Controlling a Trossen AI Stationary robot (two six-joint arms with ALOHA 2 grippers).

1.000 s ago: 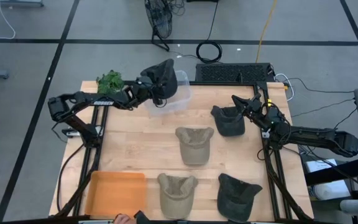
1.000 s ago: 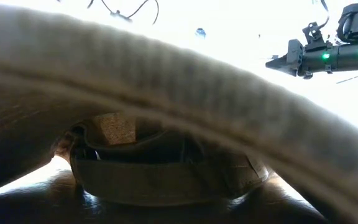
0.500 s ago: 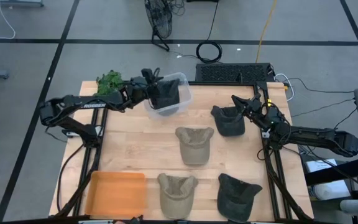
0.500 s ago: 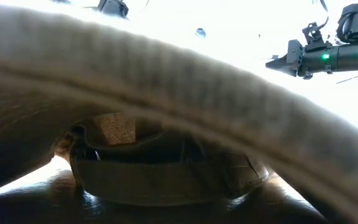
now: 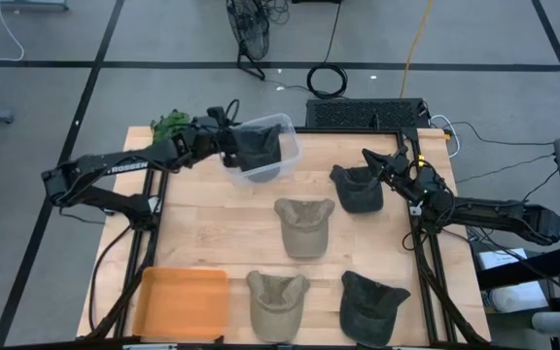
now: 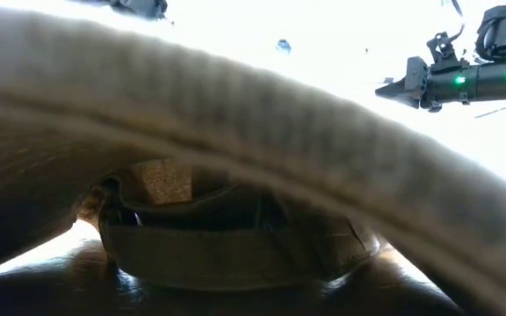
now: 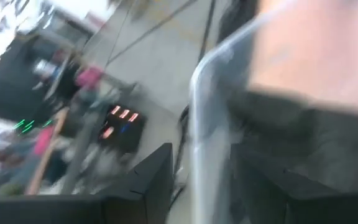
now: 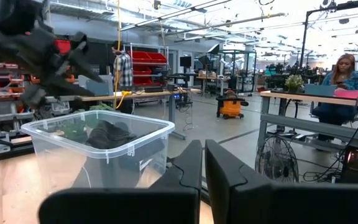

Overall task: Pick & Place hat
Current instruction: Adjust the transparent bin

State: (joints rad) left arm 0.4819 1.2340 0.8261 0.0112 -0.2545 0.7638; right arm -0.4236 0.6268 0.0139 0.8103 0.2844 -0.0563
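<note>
The right gripper (image 5: 369, 157), fingers pressed together and empty, waits at the table's three o'clock edge, held above and beside a dark hat (image 5: 357, 188). At eleven o'clock, another dark hat (image 5: 258, 147) lies in the clear bin (image 5: 282, 124). The left gripper (image 5: 224, 127), jaws apart, hovers at its nine o'clock rim.

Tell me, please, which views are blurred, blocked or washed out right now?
Left wrist view: motion-smeared, only the clear bin rim readable. Low view: filled by an out-of-focus tan cap right at the lens, background blown white. High and right wrist views: sharp, evenly lit.
</note>
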